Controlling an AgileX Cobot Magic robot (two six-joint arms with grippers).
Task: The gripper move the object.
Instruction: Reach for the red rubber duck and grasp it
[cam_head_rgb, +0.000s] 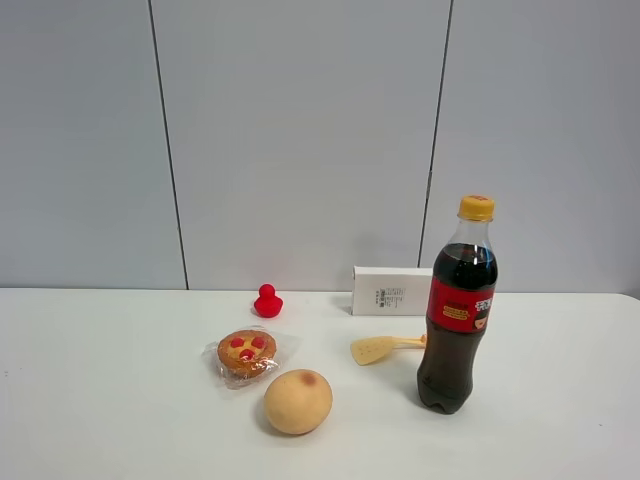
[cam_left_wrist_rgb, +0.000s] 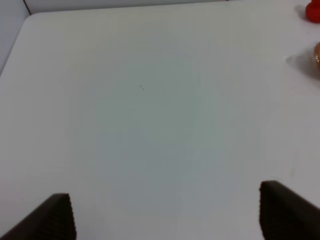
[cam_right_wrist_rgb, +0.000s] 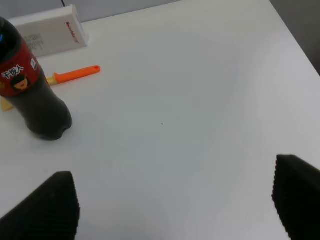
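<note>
near the back table edge (cam_head_rgb: 100, 291) stands the red duck (cam_head_rgb: 267, 301).

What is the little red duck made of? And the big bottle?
The red duck looks like rubber or soft plastic: smooth and evenly red. The bottle seems clear plastic, since the dark drink shows through it.

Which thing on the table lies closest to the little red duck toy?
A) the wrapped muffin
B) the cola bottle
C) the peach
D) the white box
A: the wrapped muffin lies just in front of the red duck; the peach is farther forward, and the white box and cola bottle stand well off to the right.
</note>
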